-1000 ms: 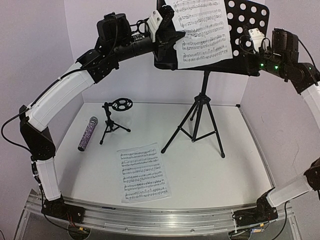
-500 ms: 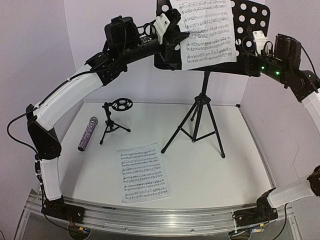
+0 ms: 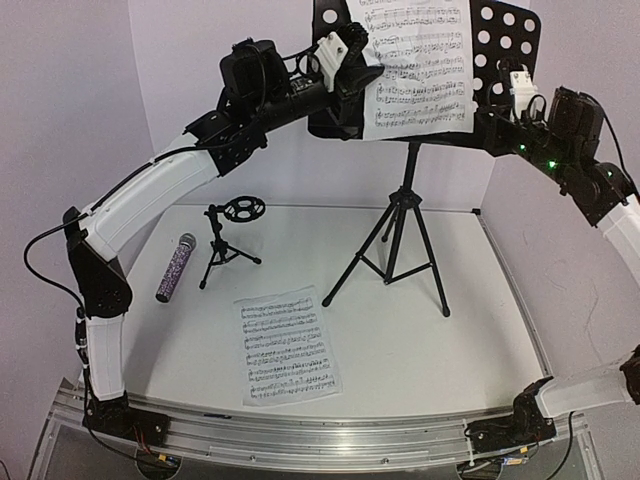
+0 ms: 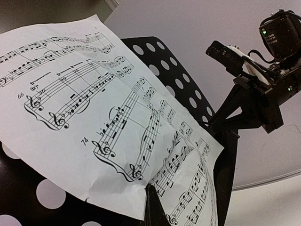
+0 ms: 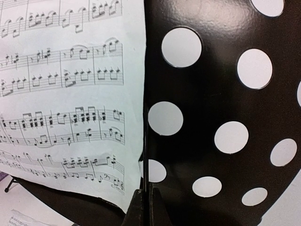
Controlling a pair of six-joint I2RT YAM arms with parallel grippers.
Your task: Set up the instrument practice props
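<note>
The tall black music stand [image 3: 400, 240] stands at the back of the table, its perforated tray [image 3: 503, 48] high up. One sheet-music page [image 3: 415, 65] lies against the tray. My left gripper [image 3: 352, 72] is shut on that page's left edge; the left wrist view shows the page [image 4: 84, 103] crumpled around my gripper [image 4: 151, 200]. My right gripper [image 3: 495, 118] is shut in front of the tray's right side; in the right wrist view its jaws [image 5: 146, 197] are at the page's right edge. The second page [image 3: 287, 345] lies flat on the table.
The small black mic stand [image 3: 228, 240] with its ring holder stands at the back left. The glittery purple microphone [image 3: 175, 267] lies on the table left of it. The tripod legs spread across the middle back. White walls close off the table's sides.
My left arm has moved right, carrying the page further right across the tray. My right gripper has stayed in front of the tray, which has not moved.
</note>
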